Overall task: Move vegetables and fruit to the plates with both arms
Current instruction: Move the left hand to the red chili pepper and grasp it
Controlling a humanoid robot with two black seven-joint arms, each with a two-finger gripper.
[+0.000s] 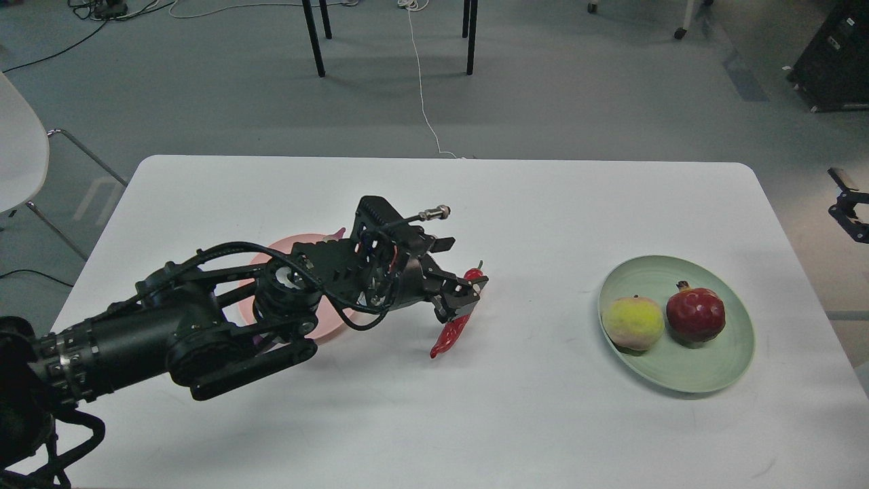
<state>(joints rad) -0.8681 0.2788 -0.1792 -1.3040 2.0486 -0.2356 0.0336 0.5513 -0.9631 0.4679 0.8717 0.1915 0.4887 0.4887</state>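
- left pincer (463, 299) clamped on red chili pepper (449, 337), beside pink plate (326, 327)
- peach (633, 322), pomegranate (695, 314) touching on green plate (686, 377)
- white desk (529, 217)

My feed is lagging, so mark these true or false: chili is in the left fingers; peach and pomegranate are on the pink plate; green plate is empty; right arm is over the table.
1. The chili is in the left gripper: true.
2. The peach and pomegranate are on the pink plate: false, they sit on the green plate.
3. The green plate is empty: false, it holds both fruits.
4. The right arm is over the table: false, it is out of view.
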